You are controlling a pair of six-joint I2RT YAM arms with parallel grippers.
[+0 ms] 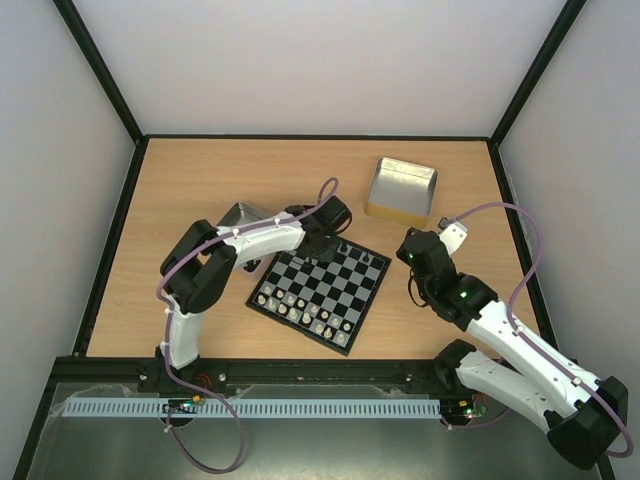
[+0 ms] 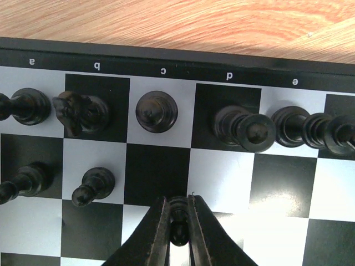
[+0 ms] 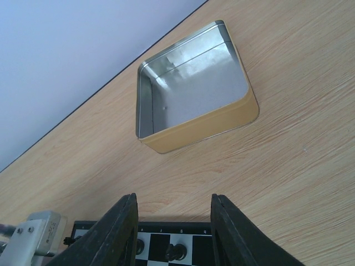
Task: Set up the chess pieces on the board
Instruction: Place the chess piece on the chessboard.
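Top external view: taken from above and behind the arm bases (image 1: 180, 368), facing down and forward; the whole table (image 1: 200, 180) is covered from afar. Left wrist view: directed steeply down, very near the board (image 2: 222, 183), the left gripper (image 2: 178, 202) at its lower edge. Right wrist view: angled low across the table toward the metal tin (image 3: 199, 130) and wall (image 3: 66, 55), the right gripper (image 3: 175, 198) in foreground. The board is shared by all three views; the tin by two.

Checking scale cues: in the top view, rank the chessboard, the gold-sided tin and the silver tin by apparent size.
1. chessboard
2. gold-sided tin
3. silver tin, though unsure: the left arm covers much of it.
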